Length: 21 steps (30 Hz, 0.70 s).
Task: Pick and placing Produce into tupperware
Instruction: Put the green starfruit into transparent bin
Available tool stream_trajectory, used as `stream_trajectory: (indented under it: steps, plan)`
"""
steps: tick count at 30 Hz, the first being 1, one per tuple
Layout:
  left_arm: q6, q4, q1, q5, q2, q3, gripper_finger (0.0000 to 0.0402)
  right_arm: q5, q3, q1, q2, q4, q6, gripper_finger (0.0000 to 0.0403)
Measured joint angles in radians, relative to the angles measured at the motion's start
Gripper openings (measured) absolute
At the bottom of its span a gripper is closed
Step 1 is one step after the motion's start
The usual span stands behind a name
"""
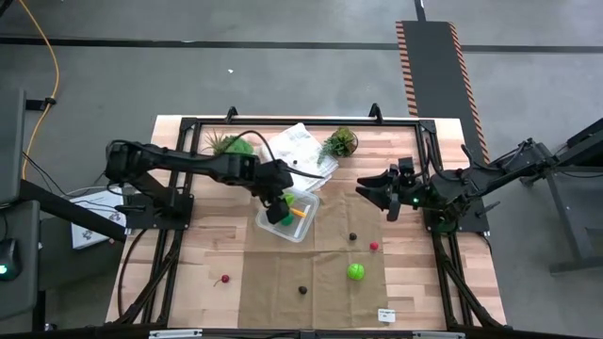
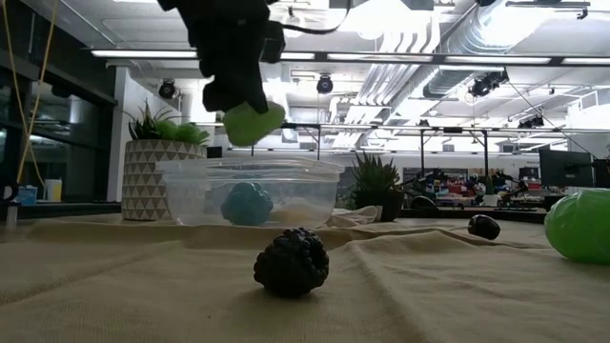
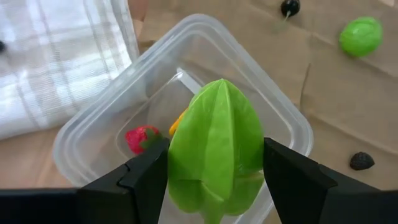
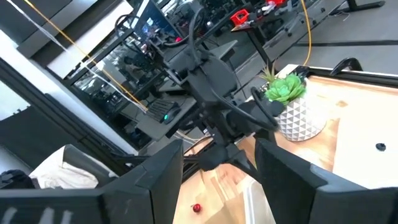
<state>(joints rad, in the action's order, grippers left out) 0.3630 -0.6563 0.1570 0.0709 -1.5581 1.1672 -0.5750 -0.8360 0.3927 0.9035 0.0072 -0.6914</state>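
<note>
While above the tupperware [image 3: 93,134], green produce [image 3: 214,149] clamped between left gripper [image 3: 214,171] jaws.

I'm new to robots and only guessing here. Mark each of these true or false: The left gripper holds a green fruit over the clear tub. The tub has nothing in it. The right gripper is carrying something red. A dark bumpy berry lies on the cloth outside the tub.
1. True: the left gripper is shut on the green fruit above the tub.
2. False: a red piece already lies in it.
3. False: the right gripper is open and holds nothing.
4. True: the berry lies on the cloth.
</note>
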Motion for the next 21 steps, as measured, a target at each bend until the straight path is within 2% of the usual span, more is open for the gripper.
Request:
stream_trajectory:
  steps: [8,21]
  plan:
    - [-0.023,-0.031,0.0,0.019,-0.064,0.045,0.0225,0.012,0.0,0.0,0.0,-0.01,0.002,0.019]
    - [-0.022,-0.051,0.0,0.015,-0.064,0.046,0.0233,0.032,0.0,0.0,0.0,-0.02,0.019,0.019]
